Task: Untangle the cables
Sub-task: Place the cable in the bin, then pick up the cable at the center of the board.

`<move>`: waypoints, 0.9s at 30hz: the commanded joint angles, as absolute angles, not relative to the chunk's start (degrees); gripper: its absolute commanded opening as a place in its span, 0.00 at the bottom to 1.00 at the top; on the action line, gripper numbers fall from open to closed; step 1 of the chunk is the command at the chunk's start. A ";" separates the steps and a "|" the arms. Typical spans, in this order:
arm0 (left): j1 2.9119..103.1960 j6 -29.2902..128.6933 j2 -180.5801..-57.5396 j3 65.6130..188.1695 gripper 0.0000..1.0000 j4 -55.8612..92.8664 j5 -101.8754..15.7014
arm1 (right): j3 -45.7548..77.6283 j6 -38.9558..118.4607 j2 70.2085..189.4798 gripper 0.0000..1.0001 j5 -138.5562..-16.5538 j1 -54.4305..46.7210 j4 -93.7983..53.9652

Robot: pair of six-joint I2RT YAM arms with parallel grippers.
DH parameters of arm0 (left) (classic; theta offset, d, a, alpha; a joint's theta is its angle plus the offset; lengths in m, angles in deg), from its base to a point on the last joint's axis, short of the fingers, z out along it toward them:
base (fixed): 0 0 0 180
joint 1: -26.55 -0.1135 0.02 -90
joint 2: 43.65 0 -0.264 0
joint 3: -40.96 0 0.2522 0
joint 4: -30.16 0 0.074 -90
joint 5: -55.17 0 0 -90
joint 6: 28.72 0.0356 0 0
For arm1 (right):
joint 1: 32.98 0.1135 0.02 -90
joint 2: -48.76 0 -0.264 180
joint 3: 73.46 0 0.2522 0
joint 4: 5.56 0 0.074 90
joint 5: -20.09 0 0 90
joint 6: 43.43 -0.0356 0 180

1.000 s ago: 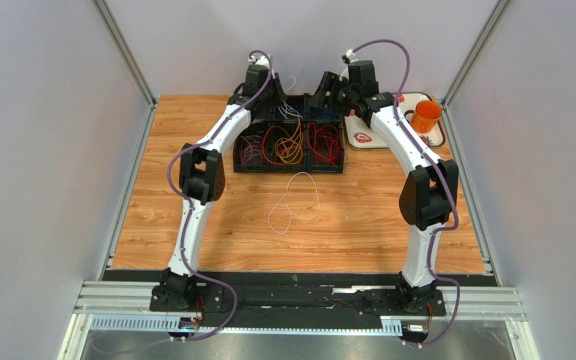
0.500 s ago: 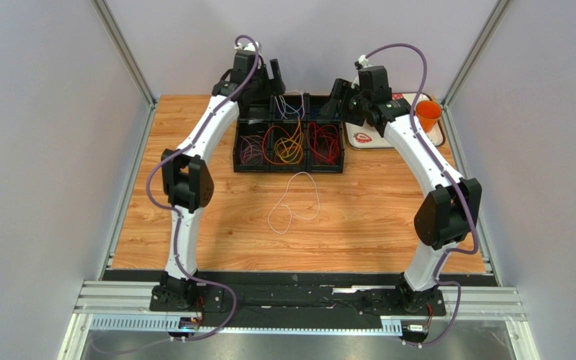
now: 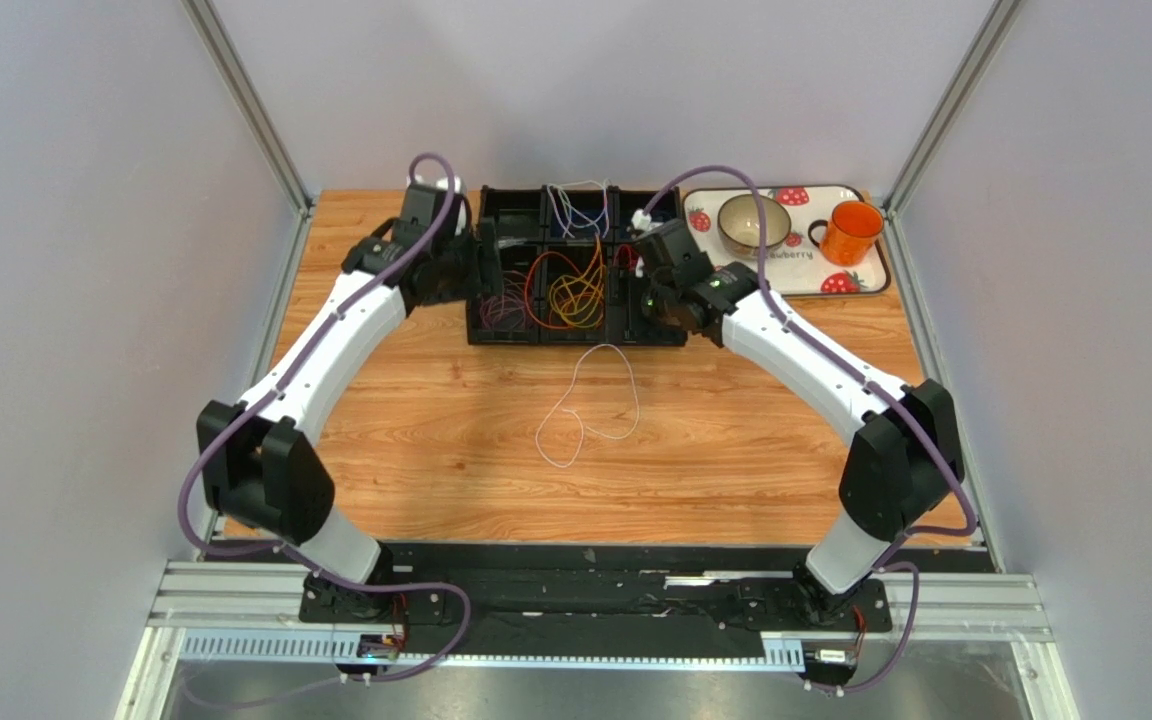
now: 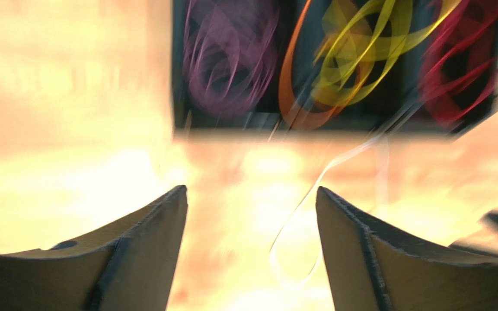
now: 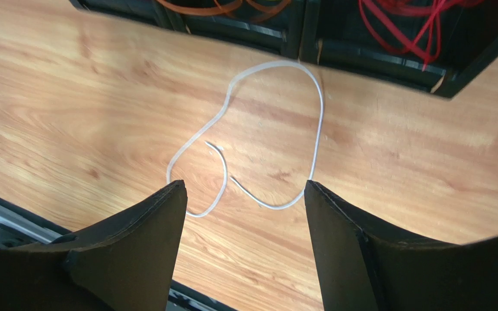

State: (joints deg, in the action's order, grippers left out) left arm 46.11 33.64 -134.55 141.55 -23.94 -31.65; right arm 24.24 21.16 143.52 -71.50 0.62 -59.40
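A black compartment bin (image 3: pixel 543 335) at the table's back holds purple cables (image 3: pixel 503 308), orange and yellow cables (image 3: pixel 576 293), and thin white and blue ones (image 3: pixel 582 210) in a rear compartment. One white cable (image 3: pixel 590 402) lies loose in a loop on the wood in front of the bin. My left gripper (image 3: pixel 465 270) is open and empty at the bin's left side. Its blurred wrist view shows the purple (image 4: pixel 232 58), yellow (image 4: pixel 362 45) and red cables (image 4: pixel 459 65). My right gripper (image 3: pixel 654 293) is open and empty over the bin's right part. Its wrist view shows the white loop (image 5: pixel 258 149) beyond the fingertips.
A white strawberry-print tray (image 3: pixel 793 275) at the back right holds a bowl (image 3: pixel 754 222) and an orange mug (image 3: pixel 851 231). Grey walls and metal rails close in the table's sides. The bin's front wall (image 5: pixel 375 55) lies just beyond the white loop.
Both arms have swung down and forward from behind the bin to its left and right sides. The bowl on the tray is now uncovered. The white cable has not moved.
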 commanded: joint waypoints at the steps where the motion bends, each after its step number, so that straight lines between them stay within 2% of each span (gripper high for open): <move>1: 49.57 34.46 -128.04 130.23 0.79 -24.12 -31.59 | 20.21 21.26 140.61 0.71 -66.50 1.30 -59.84; 4: 56.25 35.79 -126.18 127.06 0.79 -22.37 -27.62 | 16.17 20.90 137.54 0.75 -63.51 1.30 -58.79; 8: 60.56 33.78 -127.84 122.15 0.77 -14.99 -30.51 | 11.33 19.94 132.98 0.76 -61.57 0.59 -58.08; 16: 62.94 33.16 -135.05 118.80 0.75 -0.23 -33.24 | -2.29 15.81 120.76 0.80 -57.09 -1.51 -53.78; 19: 63.47 33.33 -137.51 119.41 0.75 0.75 -32.29 | -8.35 15.54 114.44 0.81 -56.29 -2.39 -50.62; 27: 63.91 35.26 -142.61 120.73 0.77 3.65 -31.05 | -12.41 17.39 114.76 0.82 -58.13 -2.75 -47.80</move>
